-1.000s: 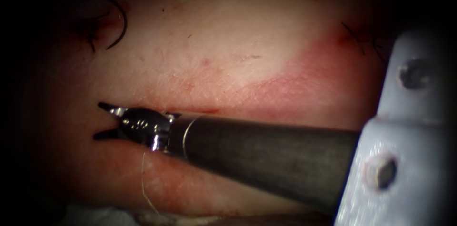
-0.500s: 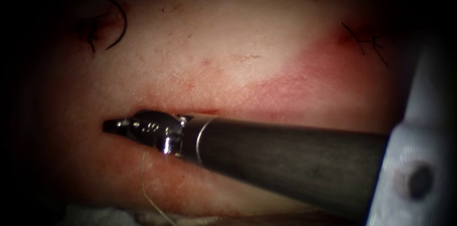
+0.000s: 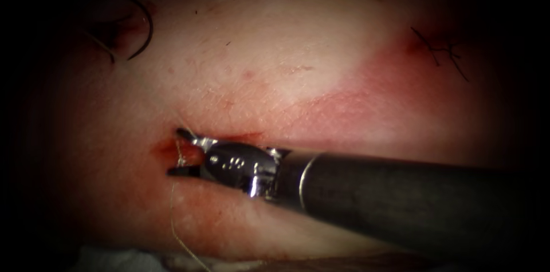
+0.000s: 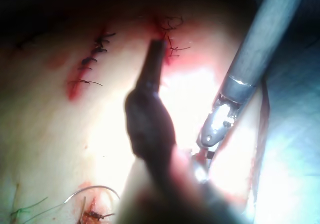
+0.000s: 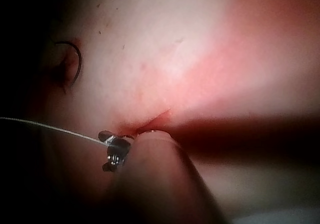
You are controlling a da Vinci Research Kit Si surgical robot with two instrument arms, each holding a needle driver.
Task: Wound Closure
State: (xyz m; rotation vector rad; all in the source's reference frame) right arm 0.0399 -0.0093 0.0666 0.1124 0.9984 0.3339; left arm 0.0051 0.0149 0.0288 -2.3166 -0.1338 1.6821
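The right tool [image 3: 179,153] reaches in from the right along the cut [image 3: 240,134], and its jaws stand open at the cut's left end. A pale thread [image 3: 172,215] crosses between the jaws and trails down toward the tissue's near edge. In the right wrist view the same thread [image 5: 50,128] runs taut to the right tool [image 5: 112,149]. The curved needle [image 3: 148,26] lies free on the tissue [image 3: 275,48], far up and left of the cut; neither tool holds it. In the left wrist view the left tool [image 4: 156,49] looks shut, holds nothing, and points at older stitches.
Red fluid [image 3: 163,149] stains the tissue at the cut's left end. Finished dark stitches [image 3: 441,51] sit at the upper right, and a stitched row [image 4: 92,59] lies ahead of the left tool. White gauze [image 3: 114,260] lines the tissue's near edge.
The right tool drew back to the right along the cut. Its jaws went from open to shut and now stand open again, with the thread between them. A red spot is uncovered.
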